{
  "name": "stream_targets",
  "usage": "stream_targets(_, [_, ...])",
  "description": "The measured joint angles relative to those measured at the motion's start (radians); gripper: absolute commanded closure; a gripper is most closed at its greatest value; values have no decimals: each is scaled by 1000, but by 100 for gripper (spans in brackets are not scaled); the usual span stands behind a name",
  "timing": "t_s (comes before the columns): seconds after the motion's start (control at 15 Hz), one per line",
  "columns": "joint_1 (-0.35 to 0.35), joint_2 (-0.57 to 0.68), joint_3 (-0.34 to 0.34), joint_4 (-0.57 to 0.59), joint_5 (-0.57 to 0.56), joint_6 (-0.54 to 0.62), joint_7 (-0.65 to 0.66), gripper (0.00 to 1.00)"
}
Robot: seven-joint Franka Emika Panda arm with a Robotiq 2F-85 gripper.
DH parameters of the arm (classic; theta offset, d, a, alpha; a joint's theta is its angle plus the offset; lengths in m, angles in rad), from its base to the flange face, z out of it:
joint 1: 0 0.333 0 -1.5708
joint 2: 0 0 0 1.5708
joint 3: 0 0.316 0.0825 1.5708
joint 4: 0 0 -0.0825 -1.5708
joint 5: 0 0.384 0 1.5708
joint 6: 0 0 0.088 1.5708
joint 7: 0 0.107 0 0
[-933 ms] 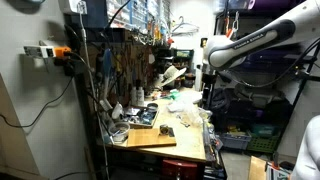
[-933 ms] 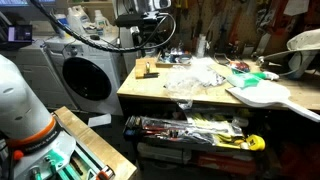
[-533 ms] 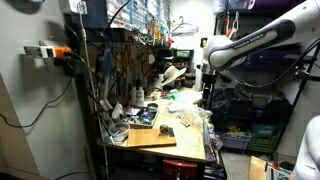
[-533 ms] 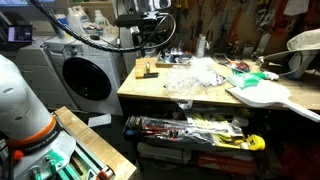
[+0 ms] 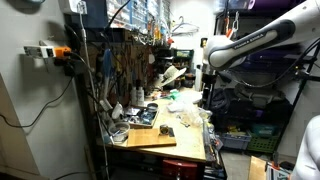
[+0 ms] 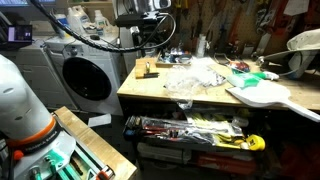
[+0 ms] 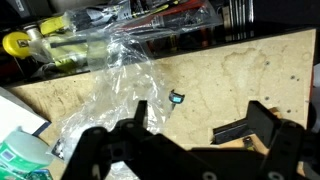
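My gripper (image 7: 200,115) is open and empty, hovering above a wooden workbench (image 7: 250,70). Between its two dark fingers lie a small blue-and-black part (image 7: 178,98) and a flat black piece (image 7: 238,130) on the wood. A crumpled clear plastic bag (image 7: 125,65) lies just beside the gripper. In an exterior view the gripper (image 6: 150,40) hangs above the bench's end near a small wooden block (image 6: 147,70). In an exterior view the white arm (image 5: 250,40) reaches over the bench (image 5: 165,135).
Clear plastic bags (image 6: 195,75) and a white dustpan lie on the bench. A yellow tape measure (image 7: 20,42) and tools sit on the shelf below. A washing machine (image 6: 85,75) stands beside the bench. A tool wall (image 5: 125,60) lines one side.
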Motion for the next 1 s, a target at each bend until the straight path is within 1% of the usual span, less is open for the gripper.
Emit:
stream_targets(0.13, [15, 0, 6, 2, 19, 8, -46, 0])
stream_targets(0.33, [83, 13, 37, 9, 86, 46, -141, 0])
stream_targets(0.53, [138, 51, 59, 18, 144, 131, -224, 0])
stream_targets(0.8, [165, 143, 59, 52, 264, 231, -357, 0])
stream_targets(1.0, [175, 232, 72, 107, 356, 267, -433, 0])
